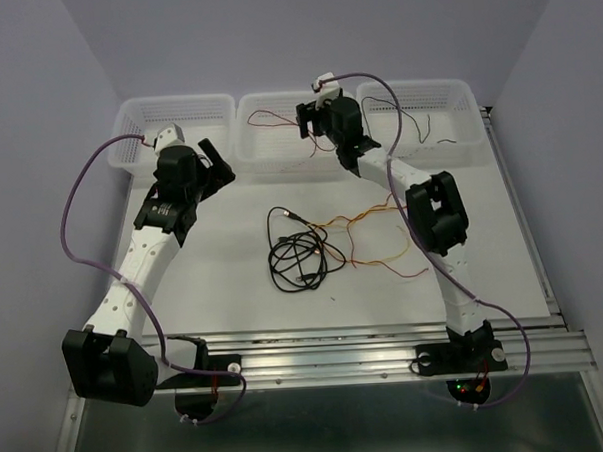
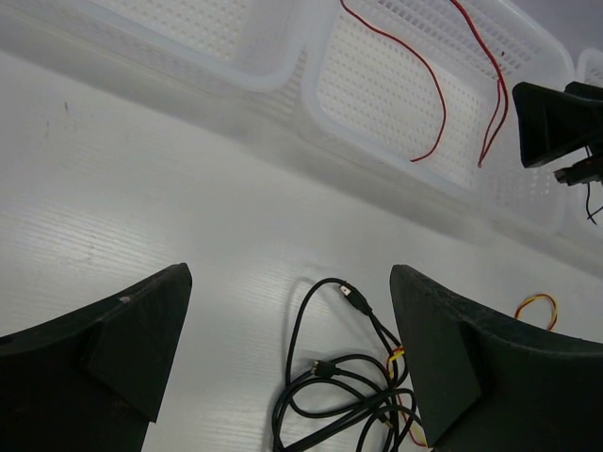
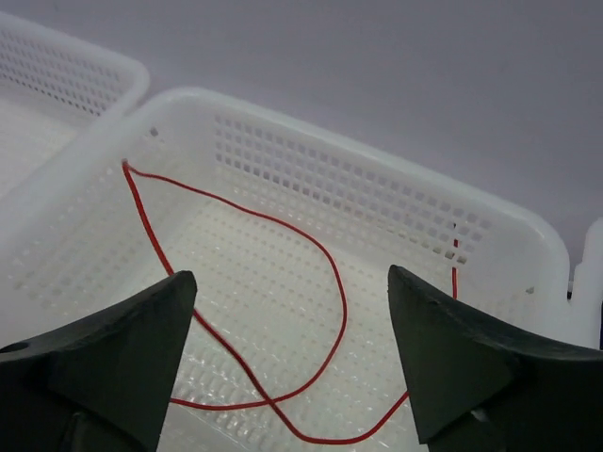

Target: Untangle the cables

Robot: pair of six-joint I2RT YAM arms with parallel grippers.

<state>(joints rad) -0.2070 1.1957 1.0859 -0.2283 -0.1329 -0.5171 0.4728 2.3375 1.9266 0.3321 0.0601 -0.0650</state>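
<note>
From above, the reference is the middle white perforated plastic basket [image 1: 276,95] in the far row of three. A thin dark red wire [image 1: 267,115] lies inside it. The right gripper [image 1: 309,121] hangs above the same basket, over roughly its middle. The left gripper [image 1: 217,162] is outside, near the basket's left front corner. Most of the other cables lie on the table on the near side of the basket. A long black cable in a loose round coil [image 1: 295,254] is there, and thin yellow-orange wires [image 1: 366,221] run from it to the right, about parallel to the basket's front wall.

In the left wrist view, the left gripper [image 2: 290,278] has its fingers spread wide and holds nothing. The black coil [image 2: 325,377] lies between them, closer to the right finger, with one plug end pointing toward the basket [image 2: 396,179].

In the right wrist view, the right gripper [image 3: 292,282] also has its fingers apart, with nothing between them. The red wire [image 3: 320,273] rests on the basket floor beneath, in a loop that crosses itself.

I judge that the left arm already faces the coil, while the right arm must first come back over the front wall.
</note>
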